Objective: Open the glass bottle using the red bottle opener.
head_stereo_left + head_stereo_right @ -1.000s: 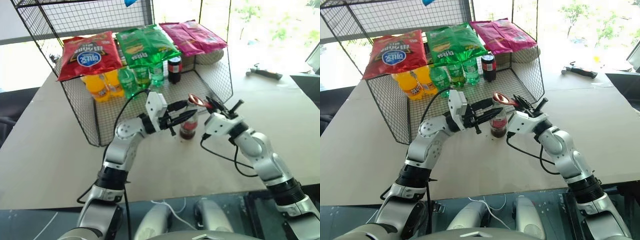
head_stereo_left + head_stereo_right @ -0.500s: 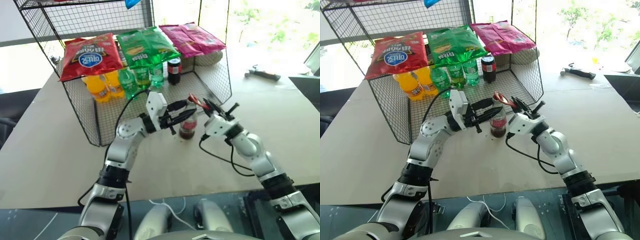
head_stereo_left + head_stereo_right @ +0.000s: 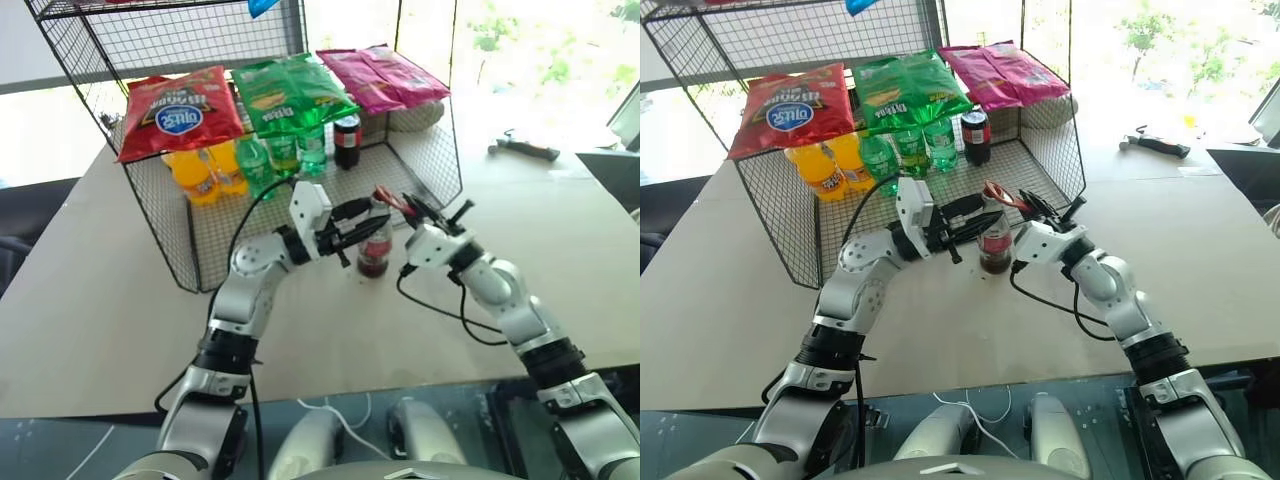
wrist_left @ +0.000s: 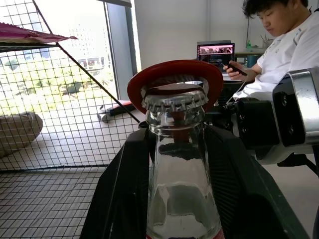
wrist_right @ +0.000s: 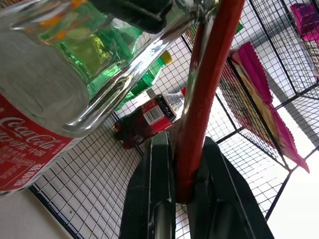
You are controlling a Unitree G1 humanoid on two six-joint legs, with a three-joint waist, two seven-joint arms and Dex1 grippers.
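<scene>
Over the glass bottle (image 4: 180, 199), gripped by the left gripper (image 3: 362, 228), the red bottle opener (image 4: 174, 79), clamped in the right gripper (image 5: 182, 199), has tipped down onto the cap (image 4: 173, 101), ready for prying.

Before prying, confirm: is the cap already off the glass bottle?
No; the crimped cap sits on the glass bottle, with the red bottle opener ringed behind it.

The glass bottle (image 4: 179, 199) is cut off below its neck.
</scene>
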